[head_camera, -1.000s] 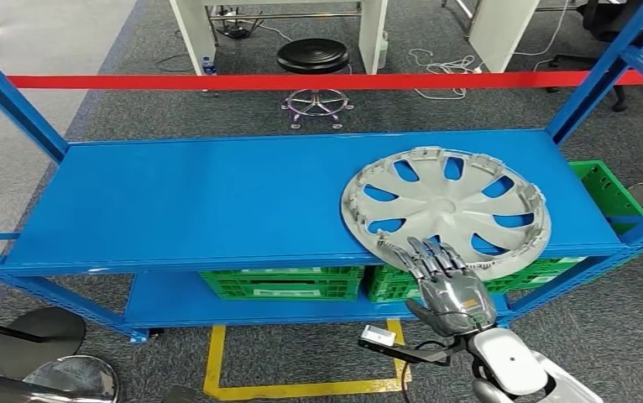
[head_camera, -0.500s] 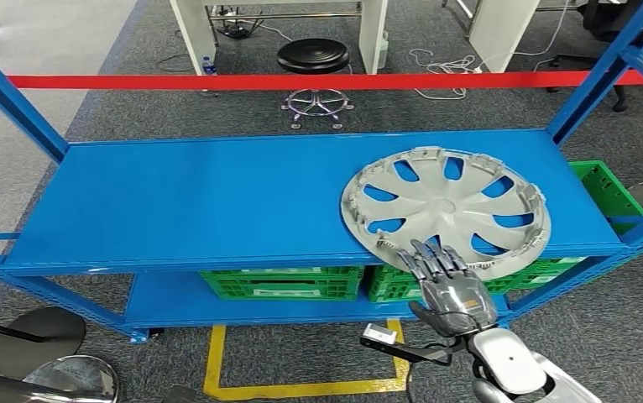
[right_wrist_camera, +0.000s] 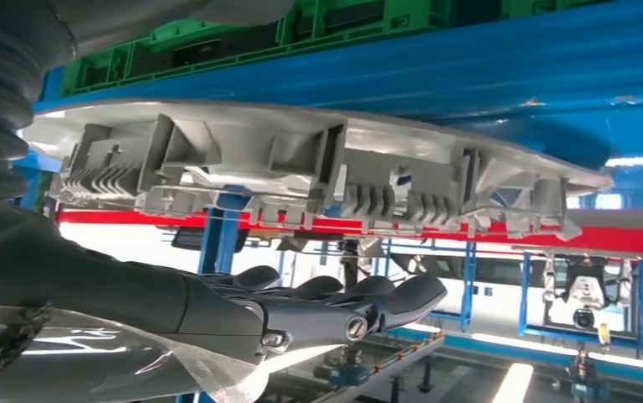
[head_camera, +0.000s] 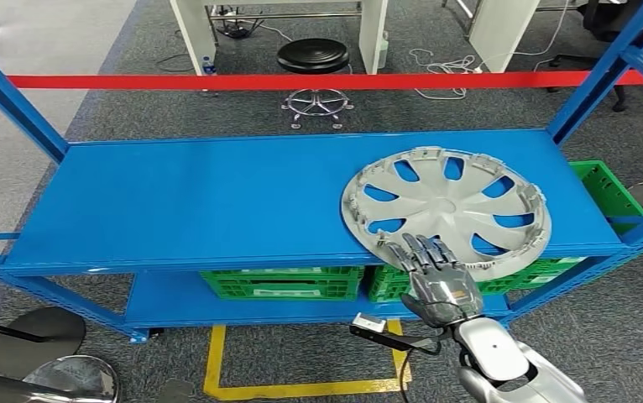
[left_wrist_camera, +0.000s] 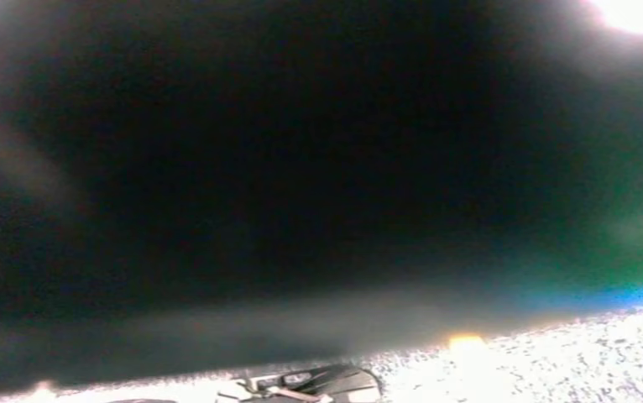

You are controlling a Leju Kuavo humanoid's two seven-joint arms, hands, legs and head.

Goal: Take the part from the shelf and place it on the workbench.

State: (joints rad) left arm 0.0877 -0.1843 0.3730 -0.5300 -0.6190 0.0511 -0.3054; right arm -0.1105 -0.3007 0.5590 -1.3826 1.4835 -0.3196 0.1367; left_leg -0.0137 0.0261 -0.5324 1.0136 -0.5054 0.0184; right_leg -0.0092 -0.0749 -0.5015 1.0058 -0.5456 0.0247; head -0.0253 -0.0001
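Observation:
A grey plastic wheel cover [head_camera: 446,209] lies flat on the right part of the blue shelf [head_camera: 217,201], its near rim hanging slightly over the front edge. My right hand [head_camera: 436,277] reaches up from below, fingers stretched out over that near rim. In the right wrist view the fingers [right_wrist_camera: 360,302] sit a short gap from the ribbed rim of the wheel cover [right_wrist_camera: 301,168], apart from it, holding nothing.
Green crates [head_camera: 284,281] stand on the lower shelf level, and another green crate [head_camera: 608,193] at the right. Blue uprights [head_camera: 603,67] frame both sides. A red tape [head_camera: 301,81] runs behind, with a black stool [head_camera: 313,57] beyond. Yellow floor marking [head_camera: 217,369] lies below.
My right hand has shifted a little to the left and forward along the wheel cover's near rim. The wheel cover has not moved.

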